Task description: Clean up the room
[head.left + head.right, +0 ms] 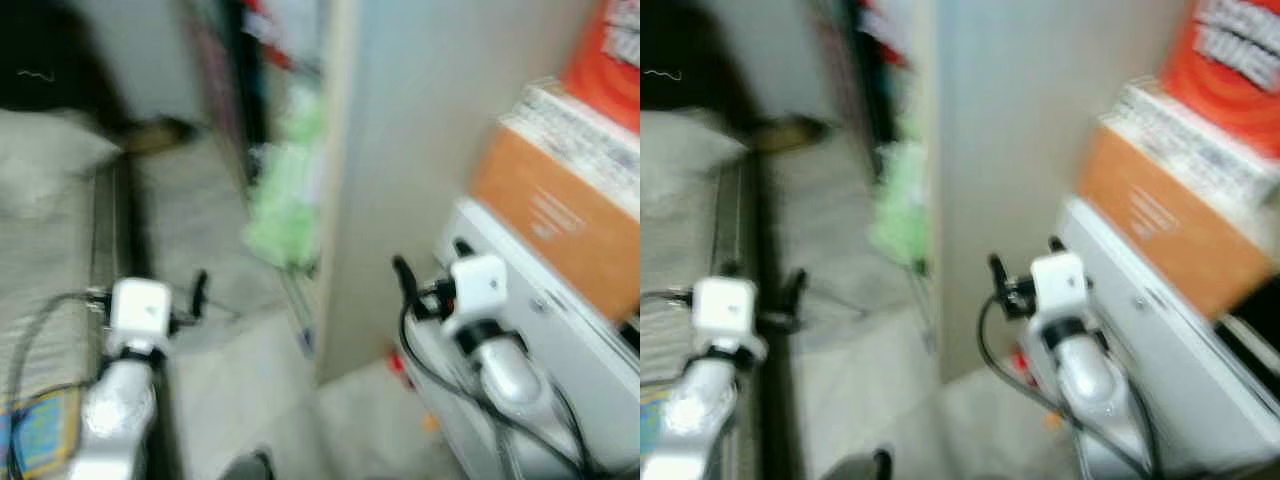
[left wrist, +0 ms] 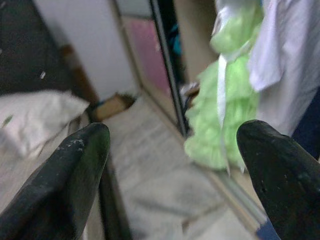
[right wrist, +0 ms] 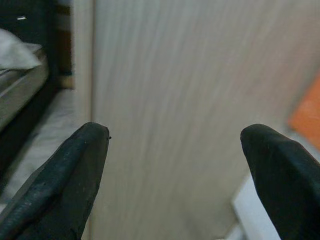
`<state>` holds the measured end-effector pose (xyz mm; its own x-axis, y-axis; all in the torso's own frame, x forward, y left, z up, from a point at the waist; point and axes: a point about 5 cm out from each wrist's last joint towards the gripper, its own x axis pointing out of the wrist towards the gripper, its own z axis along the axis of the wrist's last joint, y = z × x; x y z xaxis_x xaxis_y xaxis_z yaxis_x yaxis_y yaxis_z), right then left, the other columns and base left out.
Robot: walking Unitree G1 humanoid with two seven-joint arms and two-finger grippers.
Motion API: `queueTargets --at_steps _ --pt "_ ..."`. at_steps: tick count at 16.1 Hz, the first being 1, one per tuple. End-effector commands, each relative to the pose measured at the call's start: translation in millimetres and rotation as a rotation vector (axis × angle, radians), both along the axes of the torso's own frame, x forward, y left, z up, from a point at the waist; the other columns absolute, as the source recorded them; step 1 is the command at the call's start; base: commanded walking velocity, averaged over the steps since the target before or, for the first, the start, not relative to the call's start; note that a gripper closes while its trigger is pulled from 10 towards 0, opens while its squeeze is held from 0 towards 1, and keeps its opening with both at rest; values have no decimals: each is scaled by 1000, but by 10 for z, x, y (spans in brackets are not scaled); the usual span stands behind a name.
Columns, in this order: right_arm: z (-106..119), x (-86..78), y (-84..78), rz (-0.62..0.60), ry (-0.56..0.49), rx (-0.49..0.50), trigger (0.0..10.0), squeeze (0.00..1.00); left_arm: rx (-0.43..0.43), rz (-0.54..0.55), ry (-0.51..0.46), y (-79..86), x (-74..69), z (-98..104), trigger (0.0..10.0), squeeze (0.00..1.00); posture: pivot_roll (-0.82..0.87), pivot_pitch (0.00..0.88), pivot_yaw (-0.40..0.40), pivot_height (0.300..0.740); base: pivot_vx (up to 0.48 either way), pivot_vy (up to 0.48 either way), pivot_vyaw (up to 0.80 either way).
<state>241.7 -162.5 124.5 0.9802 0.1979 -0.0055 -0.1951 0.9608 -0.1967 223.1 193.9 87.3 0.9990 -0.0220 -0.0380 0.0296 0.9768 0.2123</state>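
The head views are blurred. My left gripper point(image 2: 172, 165) is open and empty, held over the floor beside the bed point(image 1: 45, 270). It points toward a light green frilly garment point(image 2: 222, 105) hanging at the open wardrobe point(image 1: 290, 150), with white clothing point(image 2: 287, 55) beside it. My right gripper point(image 3: 175, 170) is open and empty too, facing the pale wooden wardrobe side panel point(image 3: 185, 100) at close range. In the left eye view the left gripper point(image 1: 198, 292) is low on the left and the right gripper point(image 1: 405, 275) is right of centre.
A white pillow point(image 1: 45, 160) lies on the bed at the left. At the right stand a white appliance point(image 1: 560, 340) and stacked boxes, an orange-brown one point(image 1: 560, 220) under a red one point(image 1: 610, 55). A brown object point(image 1: 155, 135) lies on the pale floor point(image 1: 230, 380) farther back.
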Motion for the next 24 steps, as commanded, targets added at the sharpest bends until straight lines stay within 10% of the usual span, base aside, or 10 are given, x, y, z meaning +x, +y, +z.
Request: queueTargets --at_steps 1,13,24 --pt "38 65 -14 -8 -16 20 10000 0 22 -8 2 4 -2 10 10000 0 -52 81 -36 740 0 0 800" --pt "-224 -93 85 236 147 18 10000 0 -5 -2 26 -9 12 -36 10000 0 -46 77 -54 740 0 0 800" --pt "-31 161 46 83 -3 50 10000 0 -62 -40 46 -35 132 -97 10000 0 -56 81 -54 740 0 0 800"
